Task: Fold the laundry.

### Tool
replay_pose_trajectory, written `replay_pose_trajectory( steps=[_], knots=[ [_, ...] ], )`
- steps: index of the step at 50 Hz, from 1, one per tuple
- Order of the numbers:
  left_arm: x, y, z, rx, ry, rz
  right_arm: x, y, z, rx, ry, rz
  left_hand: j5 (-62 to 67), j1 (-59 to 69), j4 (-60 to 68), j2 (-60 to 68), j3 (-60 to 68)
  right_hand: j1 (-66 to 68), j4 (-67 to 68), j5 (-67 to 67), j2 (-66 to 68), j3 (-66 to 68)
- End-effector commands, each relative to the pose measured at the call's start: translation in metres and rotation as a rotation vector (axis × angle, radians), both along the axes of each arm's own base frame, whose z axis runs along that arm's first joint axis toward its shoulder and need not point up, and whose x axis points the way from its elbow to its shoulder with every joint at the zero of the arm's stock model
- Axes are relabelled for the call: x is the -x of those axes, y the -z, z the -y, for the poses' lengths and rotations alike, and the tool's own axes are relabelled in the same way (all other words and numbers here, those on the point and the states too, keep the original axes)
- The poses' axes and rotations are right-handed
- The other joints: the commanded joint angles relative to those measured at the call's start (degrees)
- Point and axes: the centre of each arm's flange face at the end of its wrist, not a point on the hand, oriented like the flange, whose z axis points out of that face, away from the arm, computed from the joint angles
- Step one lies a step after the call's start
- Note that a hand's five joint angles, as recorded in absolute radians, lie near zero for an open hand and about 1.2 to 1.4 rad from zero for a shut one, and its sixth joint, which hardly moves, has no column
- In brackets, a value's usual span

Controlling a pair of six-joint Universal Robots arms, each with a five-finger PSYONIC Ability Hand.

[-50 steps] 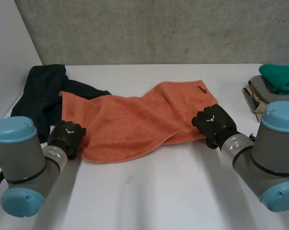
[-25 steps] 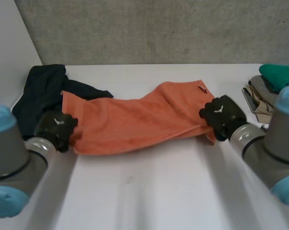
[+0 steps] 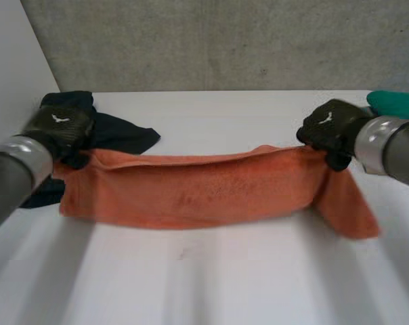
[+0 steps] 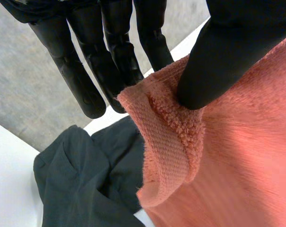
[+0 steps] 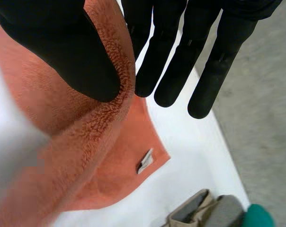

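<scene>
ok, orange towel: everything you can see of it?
The orange towel is looped terry with a woven hem band and a small tag near one corner. It hangs stretched in a long strip between the hands: left hand pinches one end, right hand the other. Its lower edge seems to rest on the white table; one end trails past the right hand.

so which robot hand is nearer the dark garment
Left. The left robot hand pinches the orange towel beside the dark garment; the right robot hand pinches its opposite end, well away.
</scene>
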Motion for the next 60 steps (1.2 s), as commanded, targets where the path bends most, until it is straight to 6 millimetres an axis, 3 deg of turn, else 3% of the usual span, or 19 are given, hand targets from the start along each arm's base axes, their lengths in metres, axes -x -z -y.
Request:
replay_pose_trajectory(
  steps=[1,4,5,8,9,12,15,19,23,27,30,31,35,40,46,49,51,55,60],
  knots=[
    [0.022,-0.008,0.078,0.217,-0.046,0.000,-0.023,0.022,0.068,0.158,0.091,0.086,14.4,14.8,11.4,11.5,11.8,15.8,11.3,12.5,12.8,11.9],
    [0.026,-0.050,0.098,0.399,-0.063,-0.067,-0.028,-0.001,0.091,0.317,0.128,0.167,14.4,14.8,11.4,11.5,11.8,15.8,11.3,12.5,12.8,11.9],
    [0.027,-0.081,0.106,0.522,-0.066,-0.121,-0.031,-0.026,0.101,0.449,0.136,0.241,14.4,14.8,11.4,11.5,11.8,15.8,11.3,12.5,12.8,11.9],
    [0.026,-0.125,0.111,0.706,-0.072,-0.217,-0.035,-0.061,0.108,0.632,0.120,0.348,14.4,14.8,11.4,11.5,11.8,15.8,11.3,12.5,12.8,11.9],
    [0.023,-0.151,0.110,0.813,-0.075,-0.278,-0.036,-0.086,0.107,0.751,0.095,0.415,14.4,14.8,11.4,11.5,11.8,15.8,11.3,12.5,12.8,11.9],
    [0.019,-0.181,0.102,0.918,-0.075,-0.354,-0.036,-0.117,0.098,0.898,0.031,0.498,14.4,14.8,11.4,11.5,11.8,15.8,11.3,12.5,12.8,11.9],
    [0.016,-0.184,0.097,0.912,-0.073,-0.364,-0.039,-0.134,0.084,0.992,-0.074,0.553,14.4,14.8,11.4,11.5,11.8,15.8,11.3,12.5,12.8,11.9],
    [0.011,-0.166,0.095,0.833,-0.078,-0.340,-0.037,-0.129,0.077,0.946,-0.123,0.554,14.4,14.8,11.4,11.5,11.8,15.8,11.3,12.5,12.8,11.9],
    [0.003,-0.125,0.096,0.708,-0.106,-0.291,-0.035,-0.103,0.076,0.824,-0.118,0.513,14.4,14.8,11.4,11.5,11.8,15.8,11.3,12.5,12.8,11.9],
    [0.000,-0.063,0.090,0.533,-0.118,-0.240,-0.032,-0.043,0.072,0.580,-0.119,0.432,14.4,14.8,11.4,11.5,11.8,15.8,11.3,12.5,12.8,11.9],
    [0.000,-0.030,0.082,0.443,-0.120,-0.214,-0.031,-0.008,0.067,0.453,-0.119,0.391,14.4,14.8,11.4,11.5,11.8,15.8,11.3,12.5,12.8,11.9],
    [-0.001,-0.011,0.077,0.393,-0.123,-0.200,-0.030,0.015,0.062,0.375,-0.116,0.367,14.4,14.8,11.4,11.5,11.8,15.8,11.3,12.5,12.8,11.9],
    [-0.003,0.033,0.067,0.299,-0.121,-0.172,-0.028,0.068,0.051,0.213,-0.102,0.322,14.4,14.8,11.4,11.5,11.8,15.8,11.3,12.5,12.8,11.9],
    [-0.002,0.066,0.056,0.236,-0.107,-0.154,-0.025,0.110,0.047,0.086,-0.062,0.299,14.4,14.8,11.4,11.5,11.8,15.8,11.3,12.5,12.8,11.9],
    [-0.004,0.075,0.048,0.211,-0.102,-0.134,-0.019,0.125,0.045,-0.003,0.032,0.311,14.4,14.8,11.4,11.5,11.8,10.6,6.1,7.3,7.6,6.7],
    [-0.005,0.072,0.044,0.211,-0.102,-0.131,-0.017,0.123,0.043,-0.041,0.062,0.325,14.4,14.8,11.4,11.5,11.8,-17.4,-21.9,-20.7,-20.5,-21.3],
    [-0.006,0.070,0.041,0.210,-0.103,-0.130,-0.015,0.114,0.042,-0.051,0.079,0.340,14.4,14.8,11.4,11.5,11.8,-31.9,-36.4,-35.2,-34.9,-35.8],
    [-0.010,0.067,0.037,0.202,-0.101,-0.130,-0.008,0.093,0.045,-0.057,0.107,0.367,14.4,14.8,11.4,11.5,11.8,-43.7,-48.2,-47.0,-46.8,-47.6],
    [-0.013,0.067,0.034,0.191,-0.096,-0.127,0.001,0.074,0.055,-0.075,0.133,0.381,14.4,14.8,11.4,11.5,11.8,-47.6,-52.1,-50.9,-50.7,-51.5]
  ],
)
